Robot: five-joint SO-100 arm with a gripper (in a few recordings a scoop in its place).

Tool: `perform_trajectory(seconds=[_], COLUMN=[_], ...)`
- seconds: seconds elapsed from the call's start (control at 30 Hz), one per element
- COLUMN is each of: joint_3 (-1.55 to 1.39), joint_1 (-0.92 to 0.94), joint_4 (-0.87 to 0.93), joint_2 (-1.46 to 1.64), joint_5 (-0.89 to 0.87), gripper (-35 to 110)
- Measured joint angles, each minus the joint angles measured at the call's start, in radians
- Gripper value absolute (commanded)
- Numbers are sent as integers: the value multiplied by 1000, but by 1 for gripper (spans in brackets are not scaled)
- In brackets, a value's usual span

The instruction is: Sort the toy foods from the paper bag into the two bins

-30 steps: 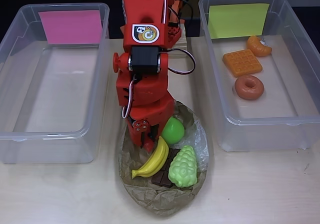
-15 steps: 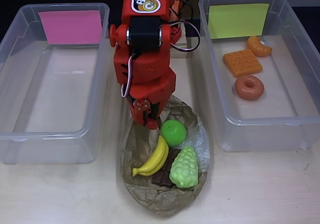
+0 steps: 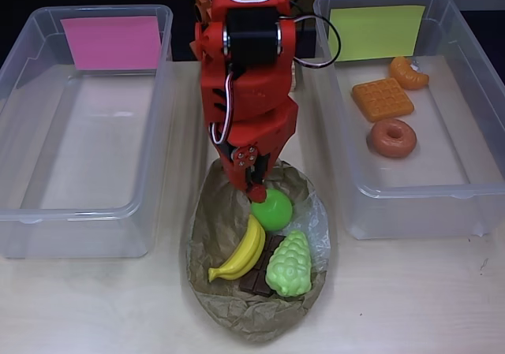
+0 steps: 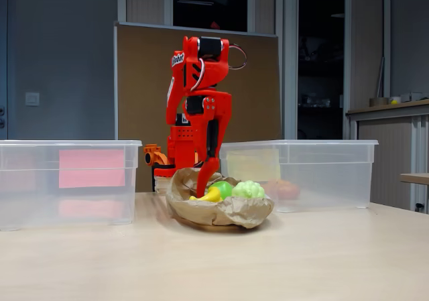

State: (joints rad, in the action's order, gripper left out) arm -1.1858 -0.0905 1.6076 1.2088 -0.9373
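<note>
Toy foods update: four sit in the paper bag (image 3: 229, 307) — banana (image 3: 241, 253), apple (image 3: 273, 210), grapes (image 3: 289, 263) and a chocolate bar (image 3: 259, 277) half buried under the grapes. Three are already in the bin (image 3: 465, 184) with the yellow-green label: croissant (image 3: 408, 72), waffle (image 3: 382, 98), donut (image 3: 392, 138). The pink-label bin (image 3: 87, 204) has nothing in it yet. So that's seven toys I can count, two bins, one bag in the middle of the tabletop (image 3: 410, 299).

What's changed: a second ago the claw (image 3: 254, 182) was down in the bag's left side next to the banana, and now it's pulled up and swung over to the right, tips right at the apple's top edge. The apple has nudged a little too. The fingers look nearly together with nothing between them, so that dip came up empty. My read is it's lining up for the apple next, and the pink bin is probably where the fruit goes.
</note>
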Motion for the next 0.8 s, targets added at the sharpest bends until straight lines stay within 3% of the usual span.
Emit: perform_trajectory(seconds=[0.53, 0.8], joint_3=[308, 265], joint_1=[-117, -141], joint_4=[-44, -6], joint_2=[-172, -183], joint_5=[-49, -54], gripper=[2, 21])
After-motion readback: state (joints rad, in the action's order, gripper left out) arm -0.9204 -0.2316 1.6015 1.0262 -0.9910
